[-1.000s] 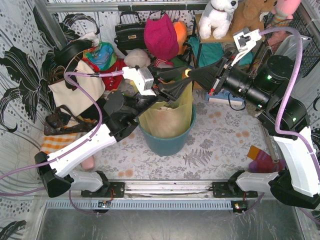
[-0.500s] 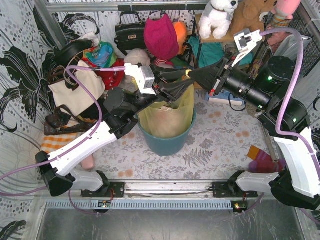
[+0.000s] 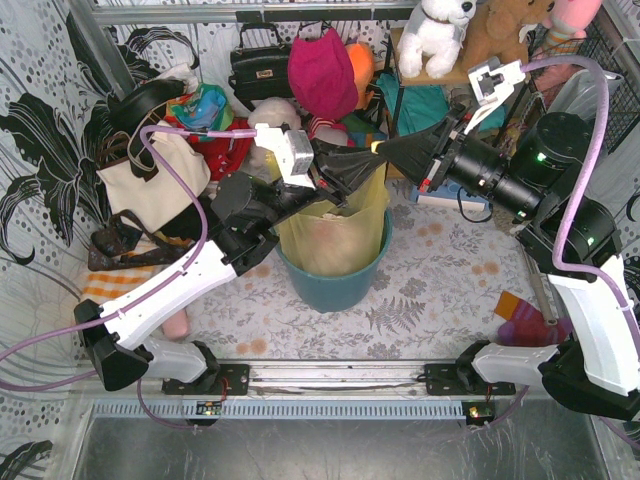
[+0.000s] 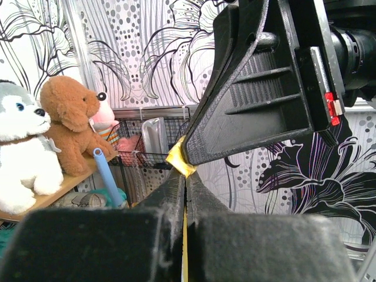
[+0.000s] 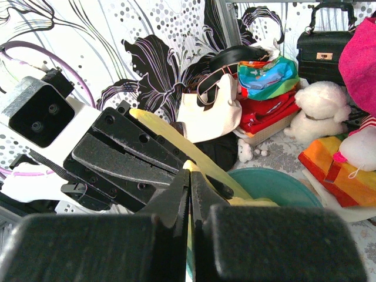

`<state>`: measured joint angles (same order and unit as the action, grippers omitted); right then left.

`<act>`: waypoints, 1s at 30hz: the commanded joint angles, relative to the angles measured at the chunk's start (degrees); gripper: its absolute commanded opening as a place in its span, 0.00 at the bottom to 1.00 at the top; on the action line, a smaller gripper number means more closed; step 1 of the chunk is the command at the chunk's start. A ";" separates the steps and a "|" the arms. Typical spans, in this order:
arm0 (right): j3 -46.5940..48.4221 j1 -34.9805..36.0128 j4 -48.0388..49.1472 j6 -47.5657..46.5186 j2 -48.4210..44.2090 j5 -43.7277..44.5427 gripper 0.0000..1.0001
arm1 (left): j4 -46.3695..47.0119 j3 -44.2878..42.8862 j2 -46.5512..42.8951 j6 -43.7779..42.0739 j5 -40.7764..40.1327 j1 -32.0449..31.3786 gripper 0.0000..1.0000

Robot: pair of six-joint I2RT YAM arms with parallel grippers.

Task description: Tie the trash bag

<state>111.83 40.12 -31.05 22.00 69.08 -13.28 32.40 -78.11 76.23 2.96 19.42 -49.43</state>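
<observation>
The trash bag (image 3: 332, 232), translucent yellow-green with white paper showing through, stands in the teal bin (image 3: 330, 285). Its top edges are pulled up into yellow strips. My left gripper (image 3: 366, 156) and right gripper (image 3: 382, 149) meet tip to tip above the bag's mouth. In the left wrist view my left gripper (image 4: 185, 174) is shut on a thin yellow strip (image 4: 178, 157), with the right gripper's finger (image 4: 258, 100) right over it. In the right wrist view my right gripper (image 5: 190, 171) is shut on a yellow strip (image 5: 170, 134), which runs along the left gripper's fingers (image 5: 126, 158).
A cream tote bag (image 3: 150, 185) lies at the left. A black handbag (image 3: 262, 65), a magenta bag (image 3: 322, 72) and plush toys (image 3: 436, 32) crowd the back. A shelf frame (image 3: 398, 95) stands behind the bin. A coloured cloth (image 3: 520, 318) lies at the right.
My left gripper has moved a little and its fingers have drawn together at the right gripper's tips. The right arm has barely moved.
</observation>
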 commanded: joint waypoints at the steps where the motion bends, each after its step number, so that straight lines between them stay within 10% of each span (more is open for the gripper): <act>1: 0.76 0.23 2.96 0.54 -0.92 1.44 0.04 | 1.51 -1.04 -1.27 0.78 2.64 0.30 0.01; 6: 1.58 0.22 5.98 -0.57 -0.87 2.49 0.29 | 1.43 0.89 -2.79 0.90 3.38 0.30 0.00; 18: 8.77 0.22 3.64 -4.42 7.65 -0.77 0.32 | 1.52 5.45 -6.02 1.50 11.06 0.30 0.00; 30: 19.67 0.22 0.59 -6.89 19.56 -22.42 0.44 | 0.90 8.63 -8.66 2.58 18.02 0.21 0.00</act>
<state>127.57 40.12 -30.44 16.88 86.26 -24.64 32.40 -70.52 69.47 4.36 33.69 -49.43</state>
